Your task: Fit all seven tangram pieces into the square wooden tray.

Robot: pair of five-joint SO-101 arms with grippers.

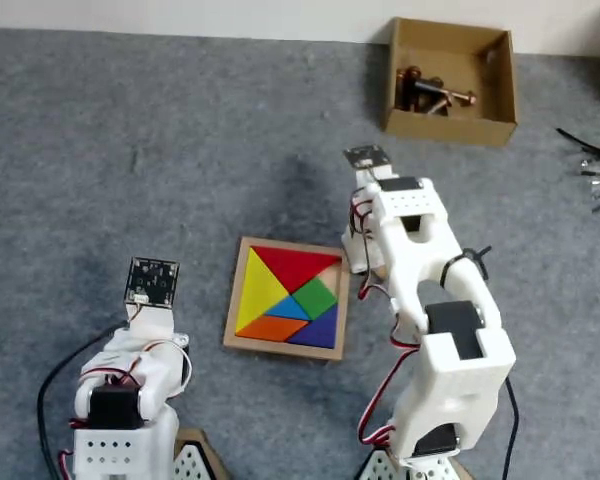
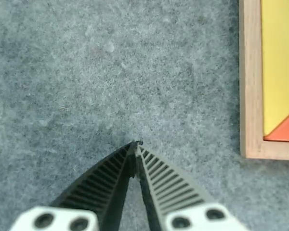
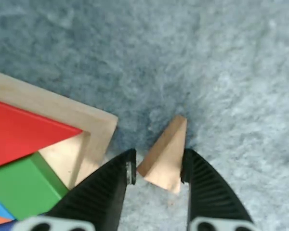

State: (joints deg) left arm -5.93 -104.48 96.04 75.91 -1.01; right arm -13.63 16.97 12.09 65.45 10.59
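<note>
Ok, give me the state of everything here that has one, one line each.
Square wooden tray: six coloured pieces seated, one corner gap bare.
Wooden triangle: outside the tray, beside that corner.
Right end effector: closed on the wooden triangle.
Left end effector: shut, empty.
Cardboard box: open-topped, metal parts inside.

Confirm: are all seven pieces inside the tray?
No, the plain wooden triangle is held in the right end effector outside the tray.
</note>
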